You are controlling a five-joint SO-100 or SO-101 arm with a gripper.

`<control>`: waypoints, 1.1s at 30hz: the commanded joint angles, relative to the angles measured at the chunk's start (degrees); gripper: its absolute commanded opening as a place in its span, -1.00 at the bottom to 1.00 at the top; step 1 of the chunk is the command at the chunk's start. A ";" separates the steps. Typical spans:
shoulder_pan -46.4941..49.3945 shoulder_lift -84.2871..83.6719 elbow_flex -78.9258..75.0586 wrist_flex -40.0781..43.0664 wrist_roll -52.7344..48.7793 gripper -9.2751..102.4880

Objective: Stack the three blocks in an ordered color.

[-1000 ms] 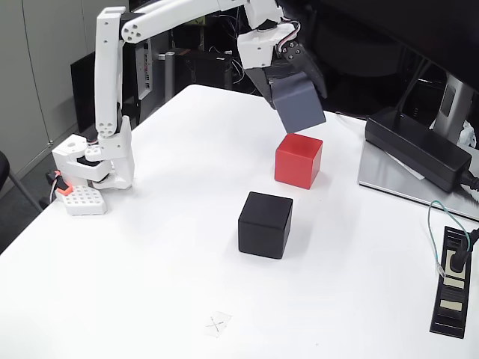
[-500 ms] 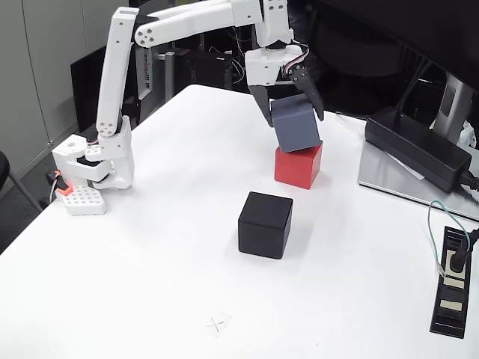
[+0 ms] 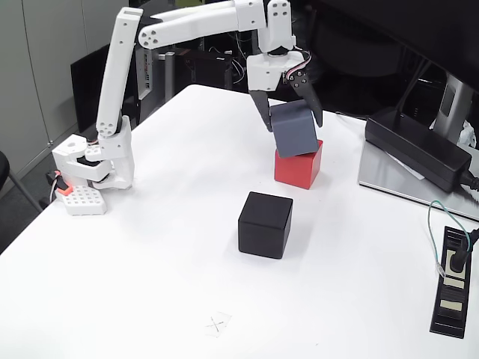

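Grey block (image 3: 295, 129): we see it sitting on the red block (image 3: 298, 166), tilted and turned a little against the cube below, not yet square.
Red block: on the white tabletop (image 3: 150, 247), toward the far side, bearing the grey one.
Black block (image 3: 265, 224): alone on the tabletop, nearer the camera than the pair, apart from them.
End effector (image 3: 290, 120): fingers straddle the grey block's upper half, one on each side; we judge it clamped on the cube, though contact at the pads is hard to confirm.
Progress: we judge the first of two placements nearly made; grey rests on red but is not released.
Remaining: let go of grey, fetch black, set it on top. Which colour order is wanted we cannot tell.
Risk: the crooked grey cube may make a poor seat for the black one.
Writing: no brand or label we can read; a small pencilled cross (image 3: 217, 324) marks the tabletop near the front edge.
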 commanded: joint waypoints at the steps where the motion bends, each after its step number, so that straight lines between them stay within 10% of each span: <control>1: -0.35 -0.26 -0.88 -0.26 -0.09 -0.86; 33: -0.44 0.00 -1.05 -0.44 -0.44 -0.07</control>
